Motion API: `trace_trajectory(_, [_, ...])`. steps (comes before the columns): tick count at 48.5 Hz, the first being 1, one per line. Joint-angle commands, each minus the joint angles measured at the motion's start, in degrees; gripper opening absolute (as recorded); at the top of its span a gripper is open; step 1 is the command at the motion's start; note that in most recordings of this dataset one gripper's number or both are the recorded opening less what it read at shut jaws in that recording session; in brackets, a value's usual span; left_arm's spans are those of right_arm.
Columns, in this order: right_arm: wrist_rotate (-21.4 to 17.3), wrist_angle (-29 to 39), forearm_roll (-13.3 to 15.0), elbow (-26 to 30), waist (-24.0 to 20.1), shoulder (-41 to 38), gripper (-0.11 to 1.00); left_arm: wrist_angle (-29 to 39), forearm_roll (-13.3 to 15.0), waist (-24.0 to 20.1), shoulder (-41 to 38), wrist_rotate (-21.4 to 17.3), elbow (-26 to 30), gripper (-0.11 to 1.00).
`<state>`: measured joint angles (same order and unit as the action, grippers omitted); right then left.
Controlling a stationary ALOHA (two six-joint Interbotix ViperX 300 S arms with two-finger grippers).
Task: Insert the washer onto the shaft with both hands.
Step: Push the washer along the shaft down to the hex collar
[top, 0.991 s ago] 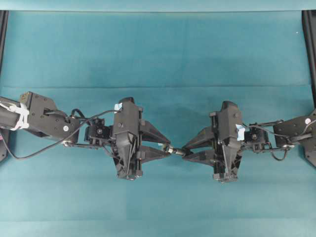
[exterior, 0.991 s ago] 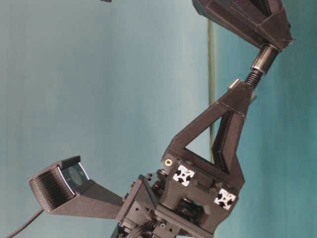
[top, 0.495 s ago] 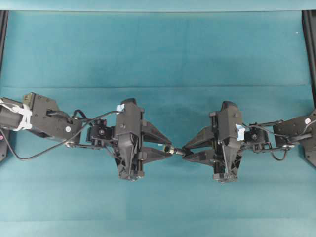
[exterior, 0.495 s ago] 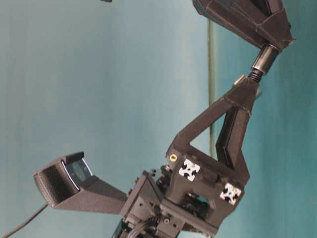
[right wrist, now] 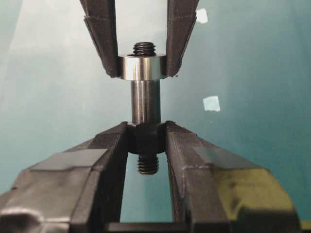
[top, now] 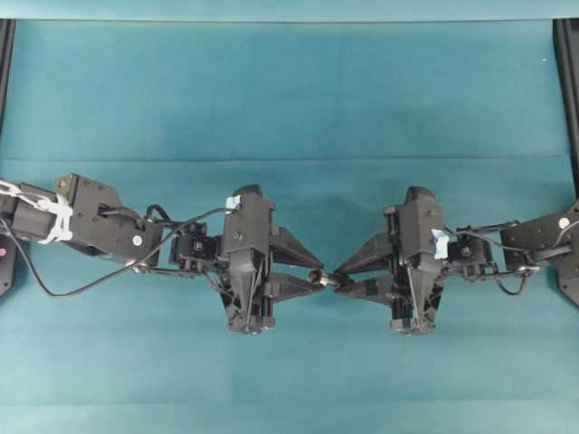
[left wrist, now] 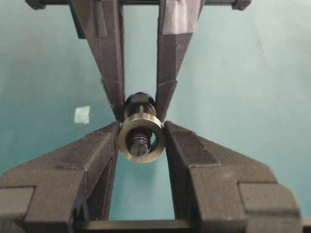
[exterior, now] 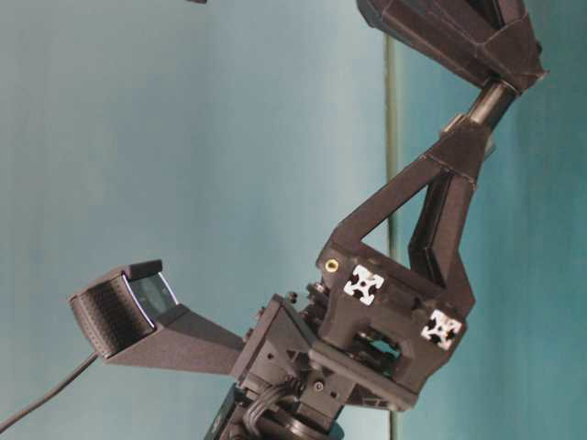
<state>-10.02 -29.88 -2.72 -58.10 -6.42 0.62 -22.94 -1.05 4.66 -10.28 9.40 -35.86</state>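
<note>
Above the teal table cloth (top: 289, 90), with the shaft (right wrist: 146, 104) as the mark for everything else: to its left in the overhead view the left gripper (top: 312, 279) reaches in from the left arm, its two pointed fingers narrowed onto the washer (left wrist: 141, 138) — one finger pressing each side of the ring's rim. The washer (right wrist: 143, 67) sits around the shaft's smooth section, the threaded tip poking out through its hole on the left gripper's side. In the left wrist view that threaded end shows dead centre inside the ring.

At the meeting point of the two grippers the shaft itself lies roughly level, clear of the cloth, a small dark rod (top: 327, 279) bridging both sets of fingertips.

To the shaft's right the right gripper (top: 342, 278) is clamped tight on the thicker dark collar — the other threaded end sticks out behind its fingers (right wrist: 109, 145) toward the wrist. Pale-blue tape squares (right wrist: 211, 103) lie on the cloth beyond the shaft.
</note>
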Motion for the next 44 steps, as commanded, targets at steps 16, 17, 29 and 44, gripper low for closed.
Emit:
trace_trajectory(16, [-0.18,-0.35,-0.18,1.05,0.00,0.26,0.00,0.18,-0.09,0.26,-0.88,0.09,2.20,0.36])
trace_trajectory(17, [-0.18,-0.44,-0.09,1.05,0.09,0.26,0.00,0.26,-0.09,0.26,-0.97,0.09,2.29,0.36])
trace_trajectory(29, [-0.18,-0.62,-0.09,1.14,0.35,0.26,0.00,0.62,-0.09,0.35,-1.41,0.00,2.72,0.36])
trace_trajectory(44, [-0.09,-0.70,-0.09,1.41,0.62,0.26,0.00,1.23,-0.09,0.53,-1.67,-0.09,2.99,0.36])
